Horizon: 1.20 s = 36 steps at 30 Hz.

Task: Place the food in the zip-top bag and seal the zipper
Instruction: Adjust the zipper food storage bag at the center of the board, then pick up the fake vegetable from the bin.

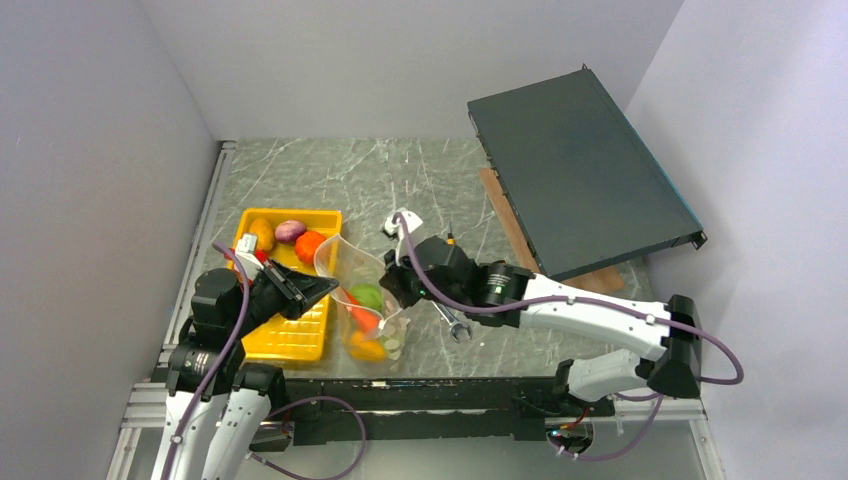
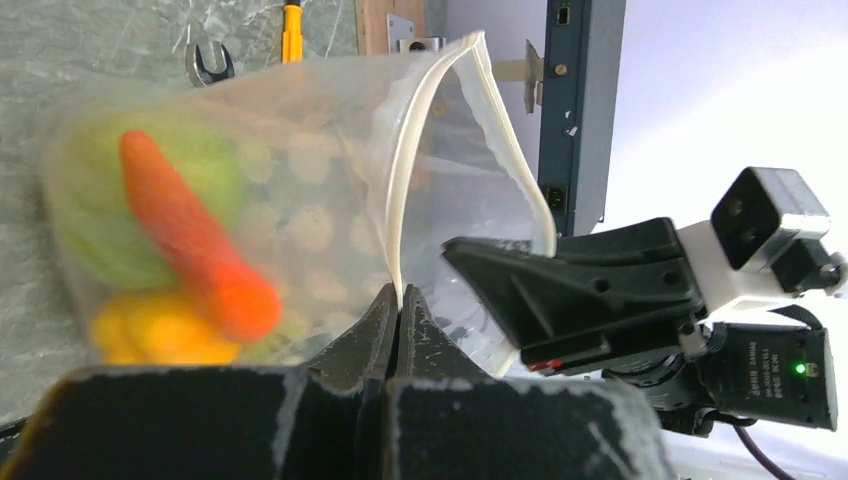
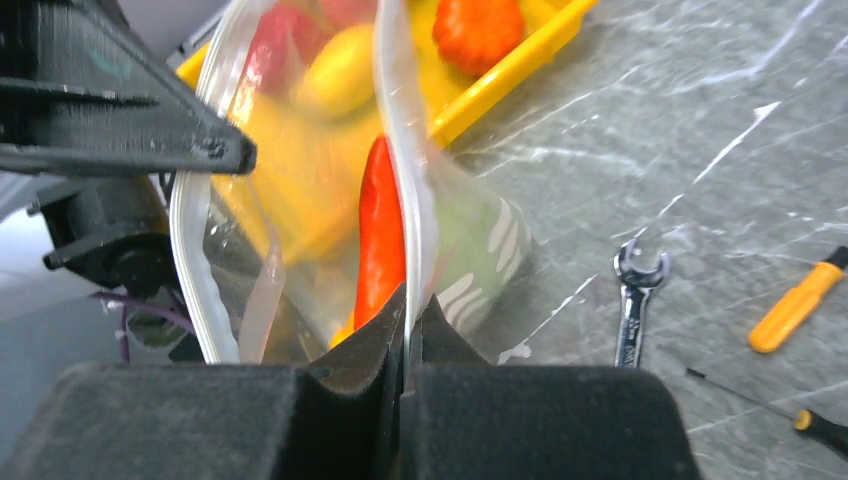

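Note:
The clear zip-top bag (image 1: 362,300) hangs open between both grippers, its bottom on the table. Inside lie an orange carrot (image 2: 195,240), a green cabbage (image 2: 150,195) and a yellow pepper (image 2: 155,330). My left gripper (image 2: 400,292) is shut on the white zipper (image 2: 405,170) at the bag's left mouth edge. My right gripper (image 3: 409,300) is shut on the zipper strip (image 3: 392,150) at the opposite edge. From above, the left gripper (image 1: 328,289) and right gripper (image 1: 390,288) face each other across the mouth. More food, including an orange piece (image 1: 309,245) and a purple piece (image 1: 290,230), lies in the yellow tray (image 1: 300,340).
A steel wrench (image 1: 455,325) lies just right of the bag, under the right arm. Screwdrivers (image 3: 795,300) lie farther right. A dark flat box (image 1: 580,180) leans at the back right. Grey walls close in the left, back and right sides.

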### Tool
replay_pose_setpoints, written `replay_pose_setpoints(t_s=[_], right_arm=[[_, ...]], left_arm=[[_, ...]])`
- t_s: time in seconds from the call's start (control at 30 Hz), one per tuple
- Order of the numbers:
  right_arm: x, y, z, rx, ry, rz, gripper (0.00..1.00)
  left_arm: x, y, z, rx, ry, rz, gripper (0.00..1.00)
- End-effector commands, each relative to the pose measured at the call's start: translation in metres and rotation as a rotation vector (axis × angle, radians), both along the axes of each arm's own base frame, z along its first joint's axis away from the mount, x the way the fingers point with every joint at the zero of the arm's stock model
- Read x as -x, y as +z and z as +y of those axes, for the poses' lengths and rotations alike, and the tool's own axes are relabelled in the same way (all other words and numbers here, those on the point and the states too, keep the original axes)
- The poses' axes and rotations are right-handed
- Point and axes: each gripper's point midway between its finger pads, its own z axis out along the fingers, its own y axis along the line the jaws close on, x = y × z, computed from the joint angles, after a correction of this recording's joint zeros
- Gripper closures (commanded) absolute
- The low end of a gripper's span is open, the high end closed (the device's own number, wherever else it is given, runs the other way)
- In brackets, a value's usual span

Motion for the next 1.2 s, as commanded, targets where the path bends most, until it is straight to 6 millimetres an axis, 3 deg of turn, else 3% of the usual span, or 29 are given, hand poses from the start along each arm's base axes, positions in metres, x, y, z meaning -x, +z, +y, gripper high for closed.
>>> replay_pose_setpoints(t_s=[0.0,0.07,0.2,0.33,0.53,0.67,0.8,1.0,1.17], right_arm=[[-0.018,0.023,-0.018,-0.060,-0.096,-0.062,1.00],[-0.017,0.011,-0.019,-0.048,-0.100,-0.042,1.00],[-0.016,-0.010,-0.022,-0.011,-0.104,-0.018,1.00],[-0.015,-0.020,-0.025,0.011,-0.106,-0.009,1.00],[-0.017,-0.010,-0.030,-0.024,-0.114,-0.028,1.00],[-0.020,-0.004,-0.035,-0.043,-0.123,-0.045,1.00],[-0.024,-0.003,-0.039,-0.037,-0.134,-0.050,1.00],[-0.025,-0.003,-0.045,-0.034,-0.145,-0.044,1.00],[-0.026,-0.001,-0.046,-0.029,-0.153,-0.042,1.00]], left_arm=[[0.003,0.005,-0.001,-0.003,-0.012,-0.037,0.98],[0.005,0.000,0.003,-0.043,0.000,-0.025,0.86],[0.010,-0.003,0.013,-0.136,0.018,-0.038,0.34],[0.015,0.000,0.024,-0.221,0.045,-0.067,0.15],[0.022,-0.009,0.067,-0.496,0.162,-0.008,0.07],[0.011,-0.025,0.084,-0.697,0.115,0.039,0.01],[-0.013,-0.044,0.101,-0.889,0.044,0.149,0.01],[-0.065,-0.048,0.138,-1.161,0.075,0.191,0.00],[-0.105,-0.078,0.153,-1.286,-0.031,0.214,0.00]])
